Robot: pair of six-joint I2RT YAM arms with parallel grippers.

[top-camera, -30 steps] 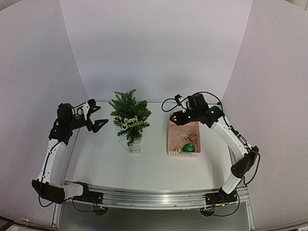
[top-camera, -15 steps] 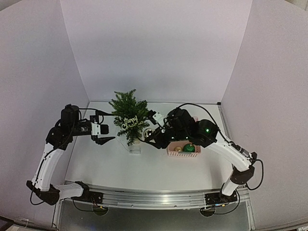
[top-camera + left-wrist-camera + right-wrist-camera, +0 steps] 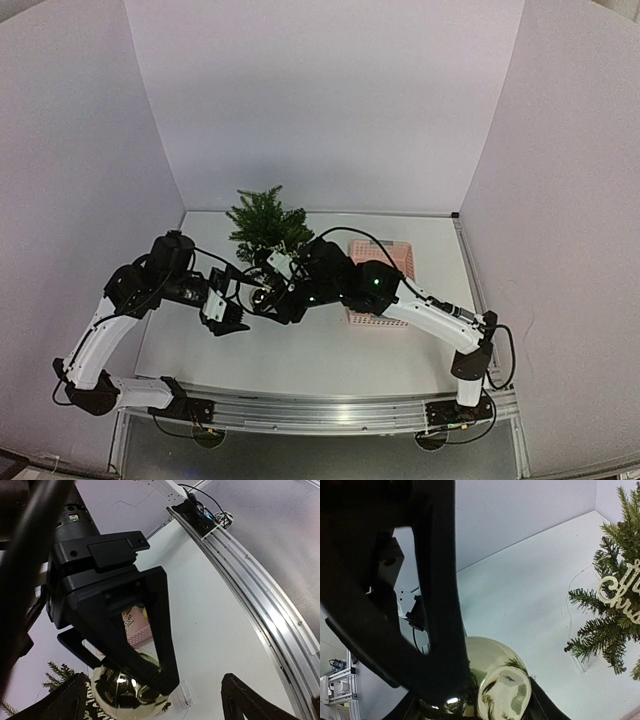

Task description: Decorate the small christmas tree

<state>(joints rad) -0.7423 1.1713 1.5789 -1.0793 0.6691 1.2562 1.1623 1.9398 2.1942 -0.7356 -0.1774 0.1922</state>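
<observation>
Jaws of the right gripper [image 3: 265, 297] pinch a gold bauble [image 3: 495, 680], likely offering it to the left gripper [image 3: 228, 318], jaws wide.

the small christmas tree [image 3: 268, 225] stands toward the back of the surface [image 3: 330, 352], left of centre, with a lettered sign [image 3: 619, 596] hanging on its branches. the basket [image 3: 392, 256] sits to its right, partly hidden behind the right arm, which reaches leftward across the front of the tree. the right end effector [image 3: 268, 296] grips a ball ornament [image 3: 127, 687] just before the tree's foot. the left end effector [image 3: 228, 318] hangs just left of the ball and nearer the surface's front edge, its fingers spread apart.
</observation>
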